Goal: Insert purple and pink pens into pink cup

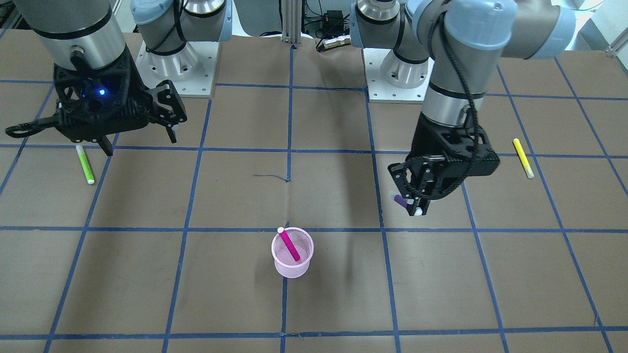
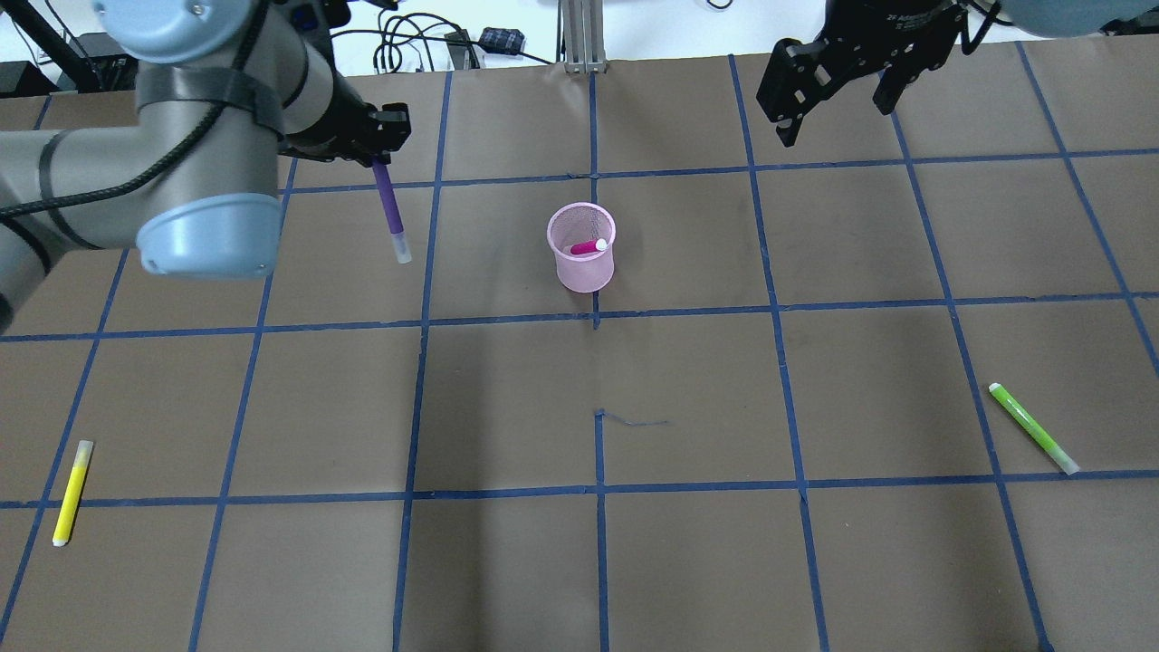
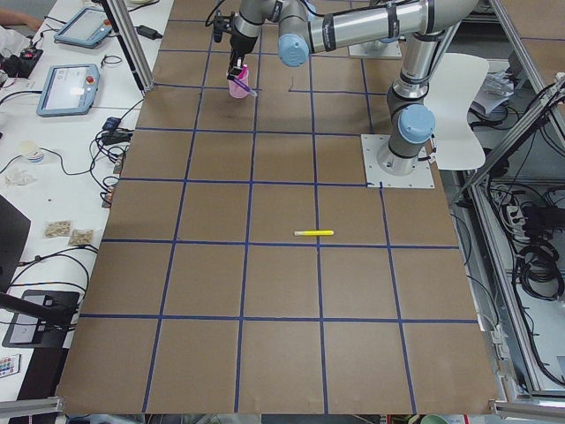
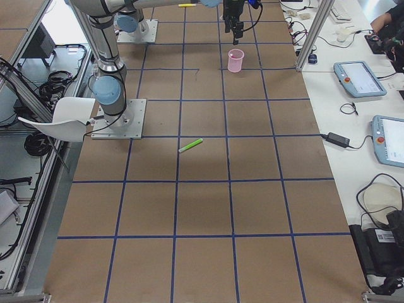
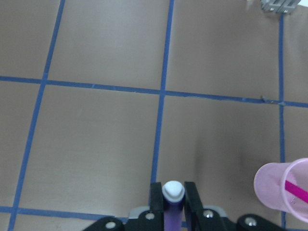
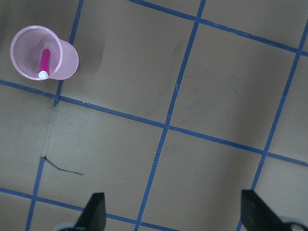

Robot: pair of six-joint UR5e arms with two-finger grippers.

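Note:
The pink mesh cup (image 2: 581, 263) stands upright near the table's middle, with the pink pen (image 2: 589, 246) leaning inside it. My left gripper (image 2: 381, 159) is shut on the purple pen (image 2: 390, 210) and holds it above the table, to the left of the cup and apart from it. In the left wrist view the pen's white end (image 5: 173, 191) sits between the fingers, with the cup (image 5: 279, 192) at the lower right. My right gripper (image 2: 838, 95) is open and empty, high above the table, to the right of the cup. In its wrist view the cup (image 6: 65, 60) lies at the upper left.
A yellow pen (image 2: 71, 492) lies on the table at the near left. A green pen (image 2: 1032, 427) lies at the near right. Brown paper with blue tape lines covers the table. The arm bases (image 1: 176, 63) stand at the robot's edge.

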